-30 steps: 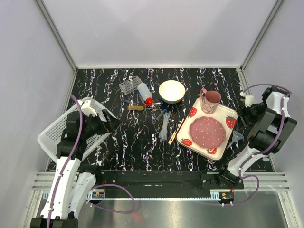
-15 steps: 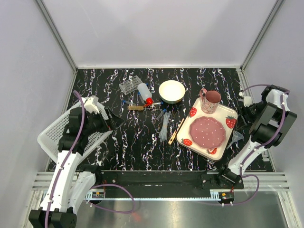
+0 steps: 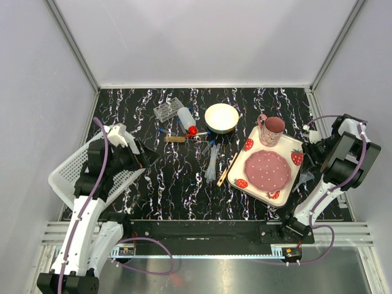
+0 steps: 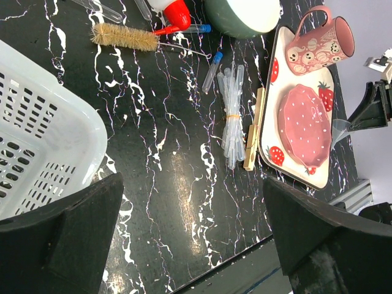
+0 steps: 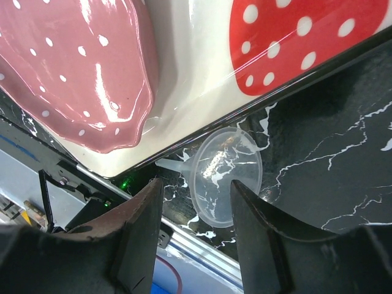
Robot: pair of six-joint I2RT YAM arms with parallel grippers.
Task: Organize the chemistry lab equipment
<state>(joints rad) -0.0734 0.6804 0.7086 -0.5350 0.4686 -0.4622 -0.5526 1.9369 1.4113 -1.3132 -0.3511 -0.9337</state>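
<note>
clear funnel (image 5: 226, 174) | right hand (image 5: 193, 205) above, jaws parted | left hand (image 4: 191, 205) spread wide

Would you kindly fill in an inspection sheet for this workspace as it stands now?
Surface: black marbled table.
Job's things: tube rack, squeeze bottle, brush, blue-capped tube, pipettes and wooden stick loose mid-table; funnel beside the tray.
Clutter: bowl; mug and pink plate on the tray; basket at left.
Hands: left hand open above bare table by the basket; right hand over the funnel, fingers apart.
Cables: purple cables run along both arms.
Surroundings: plain grey walls.
</note>
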